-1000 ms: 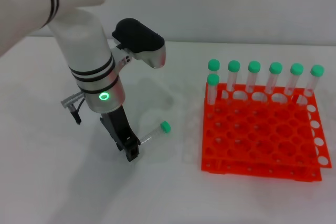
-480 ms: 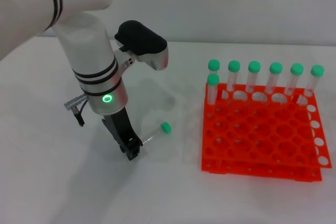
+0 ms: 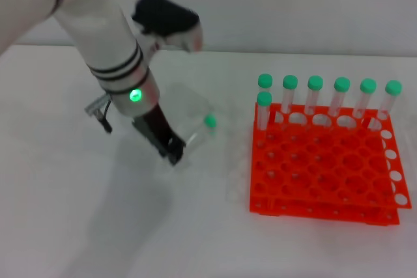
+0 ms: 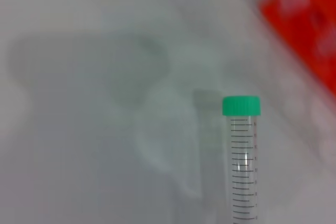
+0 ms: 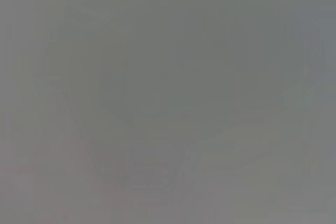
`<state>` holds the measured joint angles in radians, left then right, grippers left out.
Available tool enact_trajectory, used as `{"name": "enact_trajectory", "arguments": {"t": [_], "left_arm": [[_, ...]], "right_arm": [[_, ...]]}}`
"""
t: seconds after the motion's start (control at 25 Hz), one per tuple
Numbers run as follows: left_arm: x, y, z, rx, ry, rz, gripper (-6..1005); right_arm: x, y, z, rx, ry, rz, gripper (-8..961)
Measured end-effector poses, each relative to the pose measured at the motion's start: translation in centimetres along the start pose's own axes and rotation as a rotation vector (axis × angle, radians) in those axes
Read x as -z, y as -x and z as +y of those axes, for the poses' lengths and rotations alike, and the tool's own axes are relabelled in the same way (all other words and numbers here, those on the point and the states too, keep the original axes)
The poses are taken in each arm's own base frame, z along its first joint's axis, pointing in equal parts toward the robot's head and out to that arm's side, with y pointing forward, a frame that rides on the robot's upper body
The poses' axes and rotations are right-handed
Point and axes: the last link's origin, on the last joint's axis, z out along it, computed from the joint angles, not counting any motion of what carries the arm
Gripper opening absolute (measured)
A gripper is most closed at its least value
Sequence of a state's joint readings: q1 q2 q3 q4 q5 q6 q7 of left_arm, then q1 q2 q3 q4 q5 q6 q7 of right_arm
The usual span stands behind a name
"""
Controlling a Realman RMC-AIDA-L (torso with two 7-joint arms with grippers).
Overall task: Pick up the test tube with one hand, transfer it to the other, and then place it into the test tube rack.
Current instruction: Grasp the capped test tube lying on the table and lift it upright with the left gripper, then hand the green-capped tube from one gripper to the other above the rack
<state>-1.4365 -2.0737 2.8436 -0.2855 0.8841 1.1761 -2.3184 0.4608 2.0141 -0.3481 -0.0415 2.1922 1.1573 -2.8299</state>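
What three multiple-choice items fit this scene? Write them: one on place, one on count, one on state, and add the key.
1. Where is the test tube rack relative to the left end effector?
A. On the robot's right of it
B. On the robot's left of it
C. Directly under it

2. How many green-capped tubes stand in the rack?
A. Three
B. Seven
C. Twelve

3. What state is the test tube in?
A. Standing in the rack
B. Lying free on the table
C. Gripped by the left end effector

Key: 1 A, the rack sits to the right in the head view. 2 B, six along the back row plus one in front. 3 C, its lower end is between the dark fingers.
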Motion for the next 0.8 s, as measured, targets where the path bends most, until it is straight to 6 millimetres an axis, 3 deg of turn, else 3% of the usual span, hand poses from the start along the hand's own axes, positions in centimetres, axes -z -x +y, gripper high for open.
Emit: {"name": "enact_trajectory", "arguments": {"t": [0.24,0.4,0.52,0.64,0.8], "left_arm": [[1.2,-1.9,-2.0,0.04,-0.042,0.204,199],[0.9,-2.4,-2.9,0.078,-0.057,0.321,205],[0.3,-2.6,-3.9,0.156,-0.026,0.52,209],[-0.1,-2.2,-4.4,0.205,0.035,0.717,214],[-0.9,-0.2,-4.4,0.247,0.113,0.965,220]], "right_arm": [[0.1,0.0,-0.4,-0.032,-0.026,-0.006,870],[0.1,0.0,-0.4,-0.041,-0.034,-0.008,870],[0.0,0.0,-0.1,-0.061,-0.021,-0.006,870],[-0.1,0.2,-0.4,-0.147,-0.019,-0.007,870],[-0.1,0.9,-1.3,-0.238,0.032,-0.009,870]]}}
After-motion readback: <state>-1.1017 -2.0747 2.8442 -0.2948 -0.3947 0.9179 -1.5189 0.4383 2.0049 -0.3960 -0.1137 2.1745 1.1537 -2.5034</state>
